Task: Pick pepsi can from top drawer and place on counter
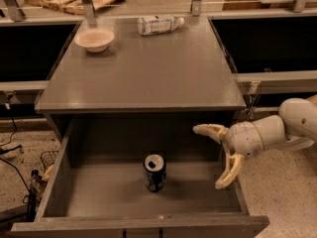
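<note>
Dark blue with a silver top, the pepsi can (154,172) stands upright on the floor of the top drawer (99,195), about midway across it and towards the front, touching none of the walls. My pincer (208,157) hangs at the drawer's right-hand wall as I see it. Its fingers are spread wide and hold nothing; one reaches out at about rim height and the other points down into the drawer. So the can lies to the left of the pincer in my view, a little lower and nearer the front, with bare drawer floor between them. Its long axis is vertical, so I judge a side-on approach suits it, the jaws closing around its wall. Up on the bench (148,73) a bowl (94,38) and a clear plastic bottle (158,24) sit along the far edge; I would set the can on the near part, well apart from both.
</note>
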You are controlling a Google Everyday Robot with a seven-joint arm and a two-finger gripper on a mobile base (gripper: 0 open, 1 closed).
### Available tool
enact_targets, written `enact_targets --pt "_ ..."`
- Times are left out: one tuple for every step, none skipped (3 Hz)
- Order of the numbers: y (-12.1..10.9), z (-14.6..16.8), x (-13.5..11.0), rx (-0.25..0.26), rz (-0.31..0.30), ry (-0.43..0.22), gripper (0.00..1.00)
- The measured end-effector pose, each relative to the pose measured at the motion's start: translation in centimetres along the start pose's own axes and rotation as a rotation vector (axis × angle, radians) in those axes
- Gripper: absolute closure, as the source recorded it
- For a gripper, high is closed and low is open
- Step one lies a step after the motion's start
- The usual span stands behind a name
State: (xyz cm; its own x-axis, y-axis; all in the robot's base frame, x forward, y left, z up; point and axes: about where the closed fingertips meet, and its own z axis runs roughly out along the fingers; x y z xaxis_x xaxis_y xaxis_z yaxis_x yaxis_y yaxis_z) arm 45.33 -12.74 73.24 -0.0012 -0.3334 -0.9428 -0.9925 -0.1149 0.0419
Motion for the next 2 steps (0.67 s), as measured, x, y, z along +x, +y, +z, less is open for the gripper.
enact_targets --pt "-0.6 0.9 0.16 -0.008 -0.006 -0.019 0.0" --pt "-0.57 1.15 0.19 -0.013 -0.006 -0.022 0.0"
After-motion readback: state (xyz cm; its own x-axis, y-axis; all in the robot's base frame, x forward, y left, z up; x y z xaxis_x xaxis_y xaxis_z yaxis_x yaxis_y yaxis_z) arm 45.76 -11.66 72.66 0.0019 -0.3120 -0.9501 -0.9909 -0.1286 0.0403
